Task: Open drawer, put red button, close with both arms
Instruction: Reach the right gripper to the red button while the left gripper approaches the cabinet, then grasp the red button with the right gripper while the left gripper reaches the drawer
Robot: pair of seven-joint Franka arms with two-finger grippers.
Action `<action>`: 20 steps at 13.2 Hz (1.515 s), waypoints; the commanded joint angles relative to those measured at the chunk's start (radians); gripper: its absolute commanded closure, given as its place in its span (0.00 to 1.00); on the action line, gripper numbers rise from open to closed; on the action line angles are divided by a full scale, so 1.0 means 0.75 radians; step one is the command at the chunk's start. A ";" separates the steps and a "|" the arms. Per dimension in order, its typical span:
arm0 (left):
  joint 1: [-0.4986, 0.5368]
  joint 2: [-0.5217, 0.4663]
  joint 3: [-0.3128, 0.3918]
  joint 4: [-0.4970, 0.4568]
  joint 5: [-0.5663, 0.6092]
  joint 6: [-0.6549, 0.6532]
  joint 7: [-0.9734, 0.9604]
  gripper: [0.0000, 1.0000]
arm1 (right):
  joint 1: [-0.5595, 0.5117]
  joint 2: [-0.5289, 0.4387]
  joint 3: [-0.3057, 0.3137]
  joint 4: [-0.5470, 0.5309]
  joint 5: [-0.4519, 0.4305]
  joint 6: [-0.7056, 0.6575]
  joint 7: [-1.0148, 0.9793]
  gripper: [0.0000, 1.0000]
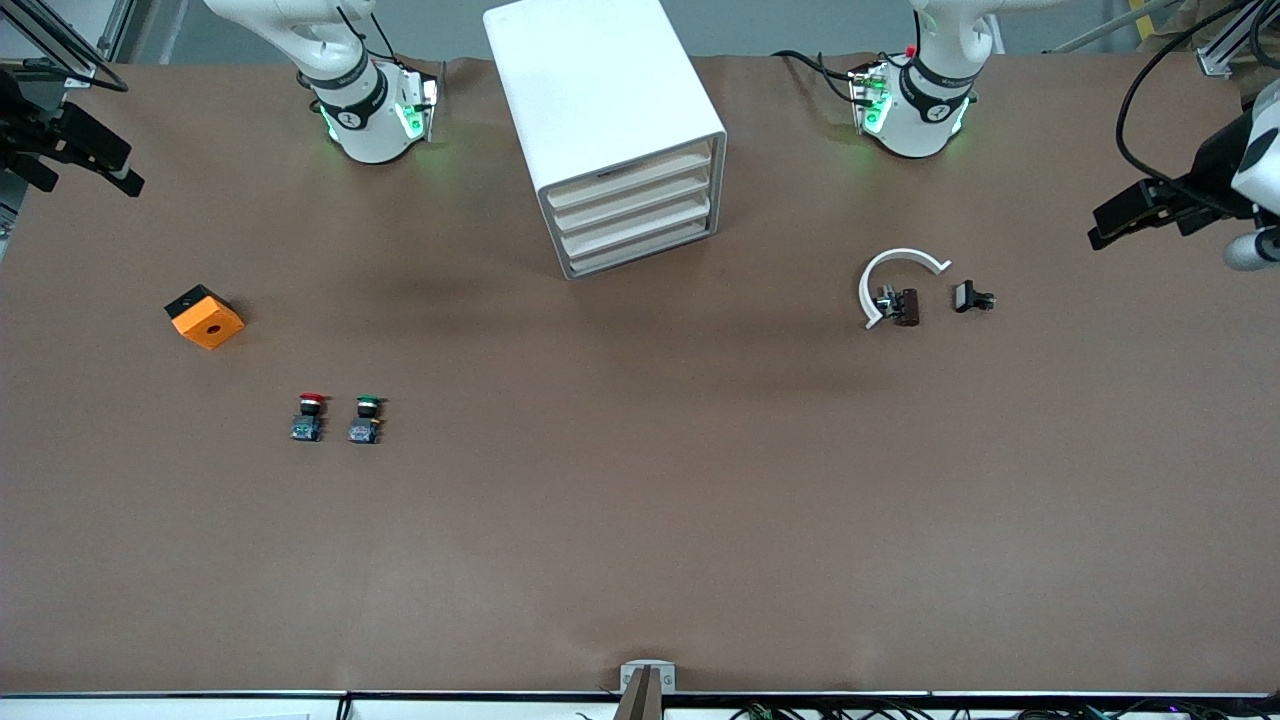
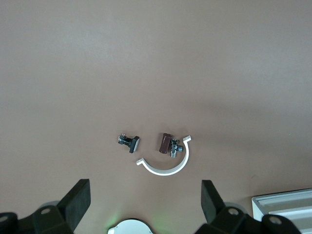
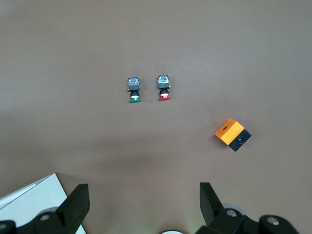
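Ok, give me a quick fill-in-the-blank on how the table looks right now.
1. All four drawers of the white plastic drawer cabinet are ____.
2. Beside the red-capped push-button switch lies one with a ____ cap.
3. Both the left gripper and the right gripper stand ____.
Missing: shut; green; open

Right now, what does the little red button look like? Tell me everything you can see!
The red button is a tiny push switch with a round red cap on a dark body with a bluish block at its other end. It lies on its side on the brown table, toward the right arm's end, its cap pointing toward the robots. A matching green button lies close beside it, not touching. An orange block sits farther from the front camera. Nothing grips it.
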State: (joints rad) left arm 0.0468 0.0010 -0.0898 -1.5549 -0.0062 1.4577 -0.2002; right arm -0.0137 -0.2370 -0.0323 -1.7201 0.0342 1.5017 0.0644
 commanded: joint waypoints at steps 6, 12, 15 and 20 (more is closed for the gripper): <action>-0.024 0.262 -0.074 0.028 -0.004 0.204 -0.036 0.00 | 0.014 0.056 0.012 -0.214 -0.084 0.186 -0.012 0.00; -0.026 0.387 -0.258 -0.131 -0.004 0.472 -0.395 0.00 | 0.010 0.064 0.010 -0.663 -0.084 0.743 -0.010 0.00; -0.042 0.473 -0.326 -0.167 -0.041 0.543 -0.663 0.00 | 0.002 0.227 0.010 -0.695 -0.084 0.944 -0.010 0.00; -0.124 0.594 -0.326 -0.160 -0.151 0.552 -0.905 0.00 | -0.002 0.600 0.006 -0.628 -0.140 1.203 -0.014 0.00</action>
State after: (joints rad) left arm -0.0279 0.4276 -0.3343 -1.6823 -0.0944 1.8661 -0.8285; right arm -0.0072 0.1032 -0.0266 -2.2467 -0.0443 2.3716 0.0633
